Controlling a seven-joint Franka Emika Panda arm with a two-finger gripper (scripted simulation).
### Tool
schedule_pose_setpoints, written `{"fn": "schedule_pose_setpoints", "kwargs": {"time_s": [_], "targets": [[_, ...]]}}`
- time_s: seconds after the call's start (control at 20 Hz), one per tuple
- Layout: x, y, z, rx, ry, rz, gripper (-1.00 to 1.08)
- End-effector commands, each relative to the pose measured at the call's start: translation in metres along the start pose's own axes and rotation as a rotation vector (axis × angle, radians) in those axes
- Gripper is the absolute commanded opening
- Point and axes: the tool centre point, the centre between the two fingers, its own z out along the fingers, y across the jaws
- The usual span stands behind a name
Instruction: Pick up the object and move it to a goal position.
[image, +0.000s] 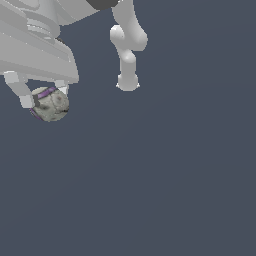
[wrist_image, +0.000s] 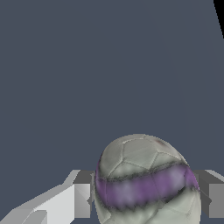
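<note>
the ball (image: 51, 105) sits pinched in our gripper (image: 44, 97); we judge the carry under way, needing steady travel to the goal.

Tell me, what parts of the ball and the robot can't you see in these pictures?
- Ball, exterior view: its sides are covered by the fingers.
- Ball, wrist view: its lower part is cut off by the picture's edge.
- Gripper, exterior view: part of its body runs off the picture's left edge.
</note>
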Motion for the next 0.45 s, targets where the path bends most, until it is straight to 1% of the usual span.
{"fn": "schedule_pose_setpoints", "kwargs": {"time_s": [0.0, 0.2, 0.4], "targets": [[-0.003, 0.010, -0.014, -0.024, 0.011, -0.007, -1.00], [-0.007, 0.020, -0.028, -0.046, 0.022, -0.012, -1.00], [-0.009, 0.023, -0.032, -0.053, 0.026, -0.013, -1.00]]}}
